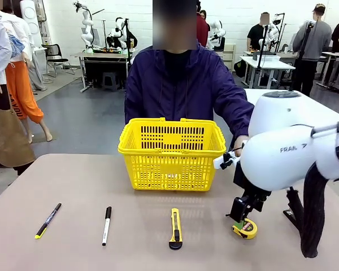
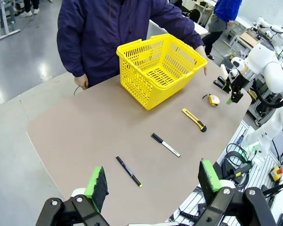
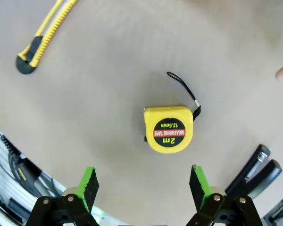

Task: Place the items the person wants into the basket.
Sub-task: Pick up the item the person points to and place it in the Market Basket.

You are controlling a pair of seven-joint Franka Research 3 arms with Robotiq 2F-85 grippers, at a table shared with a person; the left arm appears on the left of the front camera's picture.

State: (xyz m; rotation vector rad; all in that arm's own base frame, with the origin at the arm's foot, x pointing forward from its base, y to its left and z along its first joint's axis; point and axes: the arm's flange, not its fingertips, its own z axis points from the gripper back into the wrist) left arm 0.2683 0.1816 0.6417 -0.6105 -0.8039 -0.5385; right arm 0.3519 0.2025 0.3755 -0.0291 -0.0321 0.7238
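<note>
The right claw (image 3: pixel 144 186) hangs just above the desk (image 1: pixel 101 186) with its green-padded fingers (image 3: pixel 88 184) spread wide and nothing between them. The small yellow-and-black tape measure (image 3: pixel 169 129) lies flat on the desk just ahead of the gap, label up, its black wrist loop trailing away from the fingers. In the front view the same claw (image 1: pixel 241 217) sits close over the tape measure (image 1: pixel 246 228) at the robot's right end of the desk. The black stapler (image 3: pixel 254 169) lies just beside the tape measure, farther to the robot's right. The left claw (image 2: pixel 152 179) is held high over the near edge of the desk, its fingers also wide apart and holding nothing. The yellow basket (image 1: pixel 169 164) stands upright at the far middle of the desk, directly in front of the person (image 1: pixel 181 84), with its handles folded down. Along the near side, well apart from one another, lie the slim black pen (image 1: pixel 48 220) with its yellow-green tip, the white-barrelled marker (image 1: pixel 106 225) and the yellow-and-black utility knife (image 1: pixel 175 228), the knife nearest the tape measure. One of the person's hands (image 1: pixel 240 145) rests at the desk edge beside the basket.
</note>
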